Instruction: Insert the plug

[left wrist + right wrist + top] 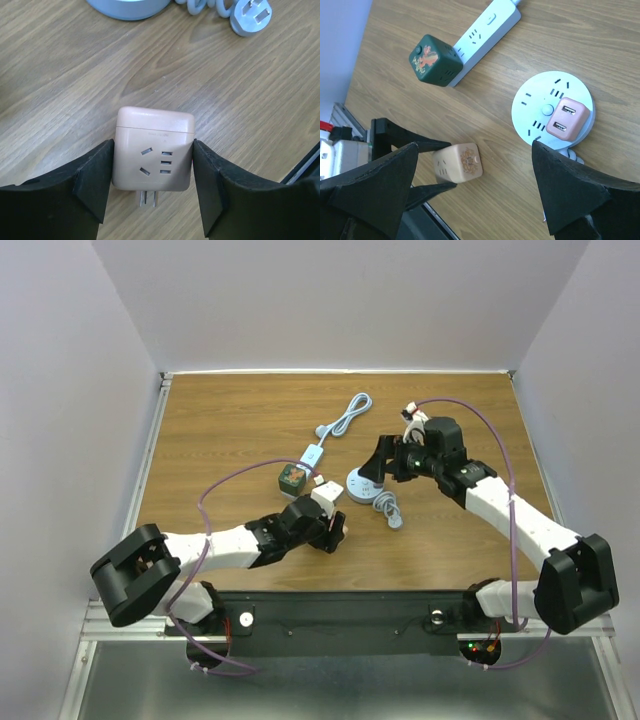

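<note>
Peach adapter cube is sitting on the table between the fingers of my left gripper, which are pressing on its two sides. Its prongs are pointing back toward my wrist, away from the round socket hub lying just ahead. My right gripper is hanging wide open near that hub.

Figure: I view a wooden table edged by a pale metal frame. Plain white walls enclose it on three sides, and the light falls evenly.
</note>
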